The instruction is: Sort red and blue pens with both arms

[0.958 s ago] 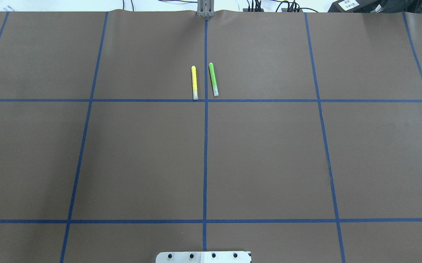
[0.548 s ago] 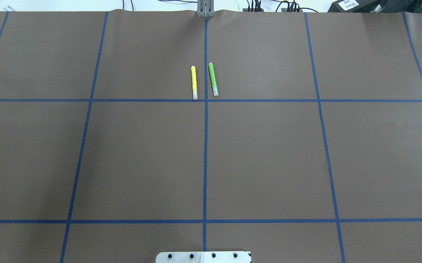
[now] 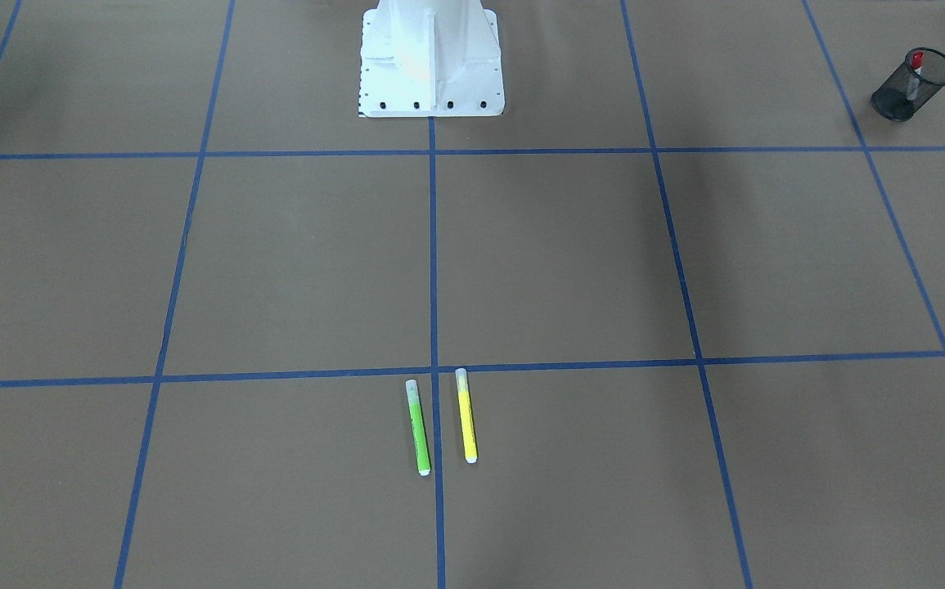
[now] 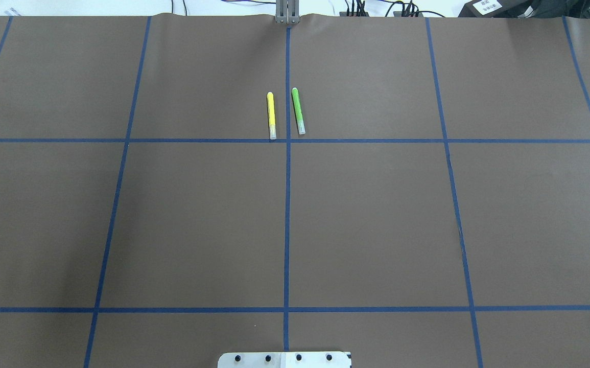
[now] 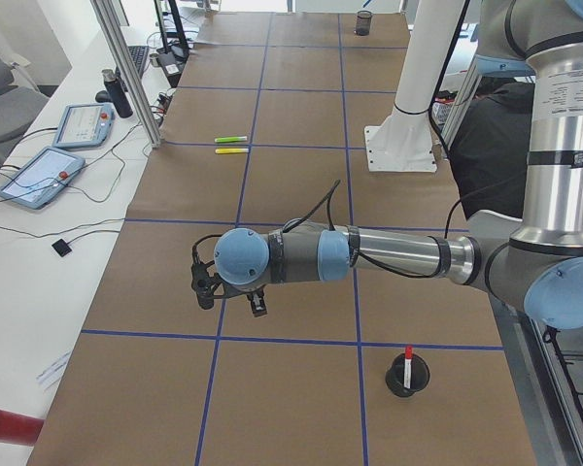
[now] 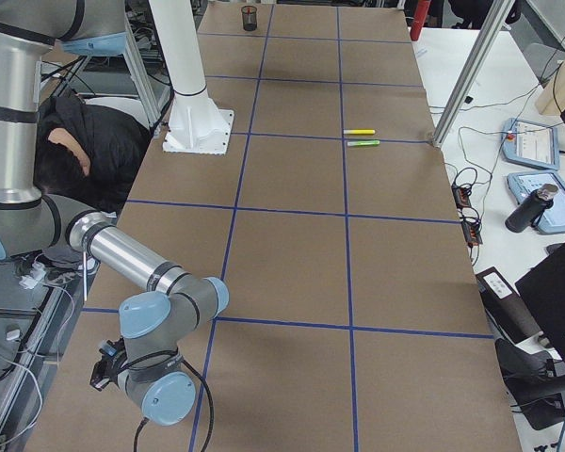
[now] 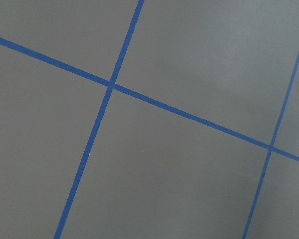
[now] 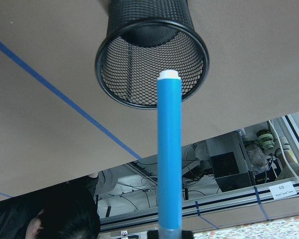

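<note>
Brown gridded surface (image 4: pixel 376 230). Right jaws clamped on blue pen (image 8: pixel 169 149), white end toward mesh cup (image 8: pixel 149 20); best centred over the opening, dropped low. Red pen (image 3: pixel 917 61) already in other cup (image 3: pixel 897 98). Left jaws: cannot tell.

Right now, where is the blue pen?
In the right wrist view, the blue pen runs up the middle from the bottom edge, its white end pointing at the open mouth of the black mesh cup.
</note>
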Action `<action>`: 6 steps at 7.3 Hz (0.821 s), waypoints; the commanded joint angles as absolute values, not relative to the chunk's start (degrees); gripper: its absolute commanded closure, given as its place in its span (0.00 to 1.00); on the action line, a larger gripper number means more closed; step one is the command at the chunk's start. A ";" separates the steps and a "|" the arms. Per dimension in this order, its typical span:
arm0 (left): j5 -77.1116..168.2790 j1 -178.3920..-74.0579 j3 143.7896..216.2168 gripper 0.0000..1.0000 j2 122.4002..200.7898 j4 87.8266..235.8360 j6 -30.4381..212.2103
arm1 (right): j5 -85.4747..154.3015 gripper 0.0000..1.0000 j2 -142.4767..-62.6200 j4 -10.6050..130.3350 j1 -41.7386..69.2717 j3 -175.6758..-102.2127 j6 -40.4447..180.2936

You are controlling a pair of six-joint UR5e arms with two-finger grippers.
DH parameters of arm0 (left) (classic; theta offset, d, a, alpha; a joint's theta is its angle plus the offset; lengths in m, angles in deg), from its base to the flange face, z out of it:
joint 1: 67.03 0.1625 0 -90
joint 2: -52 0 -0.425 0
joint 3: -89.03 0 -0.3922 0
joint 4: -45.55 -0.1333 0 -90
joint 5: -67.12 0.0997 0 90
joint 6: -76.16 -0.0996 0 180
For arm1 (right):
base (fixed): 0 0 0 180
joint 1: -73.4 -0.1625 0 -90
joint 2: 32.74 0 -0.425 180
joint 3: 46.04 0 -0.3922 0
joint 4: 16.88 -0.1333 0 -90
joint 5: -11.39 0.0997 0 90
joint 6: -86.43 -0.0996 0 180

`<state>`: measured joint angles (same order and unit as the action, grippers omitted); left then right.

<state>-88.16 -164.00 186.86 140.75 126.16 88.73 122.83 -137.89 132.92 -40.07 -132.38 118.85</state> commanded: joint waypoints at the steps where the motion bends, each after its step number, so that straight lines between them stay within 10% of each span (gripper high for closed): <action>1: -88.19 -163.80 186.94 0.00 140.77 126.41 88.90 | 123.01 1.00 -138.47 132.88 -40.33 -132.08 118.25; 5: -88.19 -163.80 186.42 0.00 140.42 126.50 88.81 | 125.38 1.00 -137.86 132.18 -40.33 -128.31 118.07; 6: -88.19 -163.80 186.42 0.00 140.42 126.50 88.81 | 125.21 0.66 -137.86 132.01 -40.33 -127.69 118.41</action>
<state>-88.19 -163.80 186.46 140.47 126.47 88.84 125.09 -137.97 132.20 -40.33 -128.66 118.15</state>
